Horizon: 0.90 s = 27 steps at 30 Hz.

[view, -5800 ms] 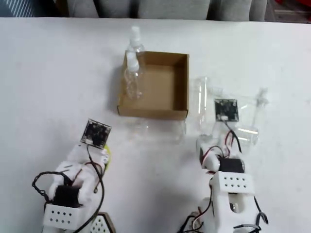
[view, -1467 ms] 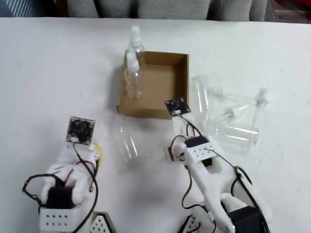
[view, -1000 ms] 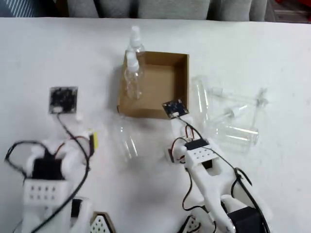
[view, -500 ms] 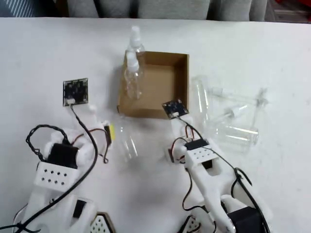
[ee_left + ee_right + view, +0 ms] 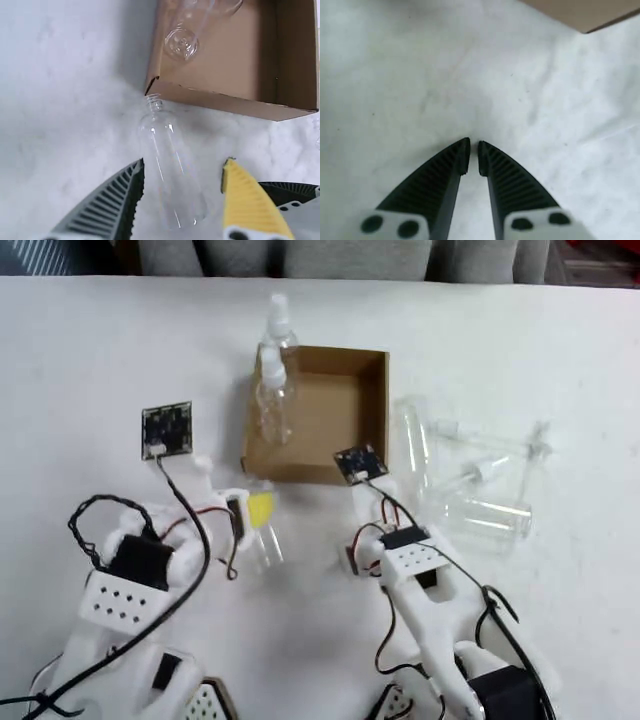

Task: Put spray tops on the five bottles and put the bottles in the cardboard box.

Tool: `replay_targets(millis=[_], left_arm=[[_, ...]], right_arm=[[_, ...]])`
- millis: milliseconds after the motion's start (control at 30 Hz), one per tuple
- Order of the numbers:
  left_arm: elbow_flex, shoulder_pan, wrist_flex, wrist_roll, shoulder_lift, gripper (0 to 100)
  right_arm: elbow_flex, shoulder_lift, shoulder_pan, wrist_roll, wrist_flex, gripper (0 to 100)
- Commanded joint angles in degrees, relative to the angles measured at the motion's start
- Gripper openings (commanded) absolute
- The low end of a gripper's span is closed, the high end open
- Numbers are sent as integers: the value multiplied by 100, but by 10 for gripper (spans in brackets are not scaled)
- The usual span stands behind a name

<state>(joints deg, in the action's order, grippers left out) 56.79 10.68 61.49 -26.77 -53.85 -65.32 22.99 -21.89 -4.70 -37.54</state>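
A clear bottle [image 5: 170, 165] without a top lies on the table in front of the cardboard box [image 5: 345, 472], its neck toward the box. My left gripper [image 5: 183, 162] is open, with its grey and yellow fingers on either side of this bottle [image 5: 268, 548]. One bottle with a spray top [image 5: 272, 392] leans inside the box at its left wall [image 5: 182, 37]. Another topped bottle [image 5: 278, 322] stands in the box's back left corner. My right gripper [image 5: 473, 150] is shut on nothing, low over bare table near the box's front right corner [image 5: 585, 10].
Several clear bottles and loose spray tops [image 5: 470, 480] lie in a heap to the right of the box. The right arm's base [image 5: 430, 590] stands in the near middle. The table's far left part is bare white surface.
My left arm swung right from the table's left side and now straddles the lying bottle. The right arm, earlier over the heap, has stayed by the box front.
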Motion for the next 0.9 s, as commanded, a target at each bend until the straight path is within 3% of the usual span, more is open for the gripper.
replay_targets(millis=[0, 267, 500, 867], left_arm=[[-501, 84, 53, -105, 514, 245], [-1284, 4, 9, -290, 2422, 245], [-1363, 4, -703, -888, 3749, 245], [-1582, -409, -923, -870, 3996, 246]], right_arm=[[9, 163, -31, -62, 136, 18], [9, 163, -110, -62, 136, 18], [9, 163, -110, -62, 136, 18], [9, 163, -101, -62, 136, 18]])
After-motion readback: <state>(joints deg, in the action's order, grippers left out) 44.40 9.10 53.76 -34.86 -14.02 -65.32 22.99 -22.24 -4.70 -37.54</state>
